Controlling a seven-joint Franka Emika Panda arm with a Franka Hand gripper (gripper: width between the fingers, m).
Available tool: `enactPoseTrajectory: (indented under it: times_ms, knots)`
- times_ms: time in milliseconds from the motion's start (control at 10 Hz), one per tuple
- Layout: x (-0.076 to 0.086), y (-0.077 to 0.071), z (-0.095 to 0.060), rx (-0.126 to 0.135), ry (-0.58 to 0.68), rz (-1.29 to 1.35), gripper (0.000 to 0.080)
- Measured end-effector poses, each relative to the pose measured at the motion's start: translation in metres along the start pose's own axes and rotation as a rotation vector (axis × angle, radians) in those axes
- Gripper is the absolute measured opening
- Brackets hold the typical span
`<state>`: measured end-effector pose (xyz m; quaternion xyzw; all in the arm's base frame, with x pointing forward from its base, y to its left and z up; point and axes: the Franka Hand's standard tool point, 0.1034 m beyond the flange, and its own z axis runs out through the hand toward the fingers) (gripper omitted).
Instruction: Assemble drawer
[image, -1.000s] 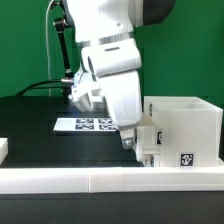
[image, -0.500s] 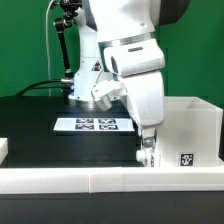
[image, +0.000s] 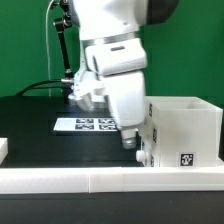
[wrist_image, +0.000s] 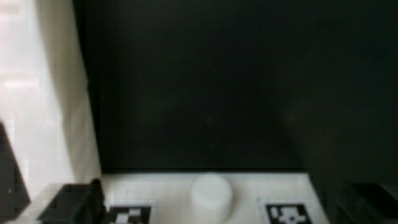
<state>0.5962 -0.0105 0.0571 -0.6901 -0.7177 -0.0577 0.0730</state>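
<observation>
Drawer case (image: 182, 132) is seen standing upright on the black table (image: 40, 130) at the exterior view's right, just behind the white rail (image: 100, 178), with a tag (image: 186, 159) on its front. The gripper (image: 130, 142) is held low beside the case's open side; the jaws are parted. The marker board (image: 85, 124) lies behind it. In the wrist view, dark fingertips (wrist_image: 68, 203) frame the drawer front, with a white wall (wrist_image: 45, 90) alongside.

White drawer (image: 182, 130) bears a black-and-white tag (image: 186, 158).
</observation>
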Motion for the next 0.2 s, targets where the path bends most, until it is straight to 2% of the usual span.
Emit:
enactPoseTrajectory:
  times_ms: [100,200]
  knots:
    - [-0.0168,-0.0017,-0.0071,-0.003,-0.008,0.025,0.0649]
    - [-0.0262,-0.0029,-0.0114,-0.021,-0.015,0.042,0.0649]
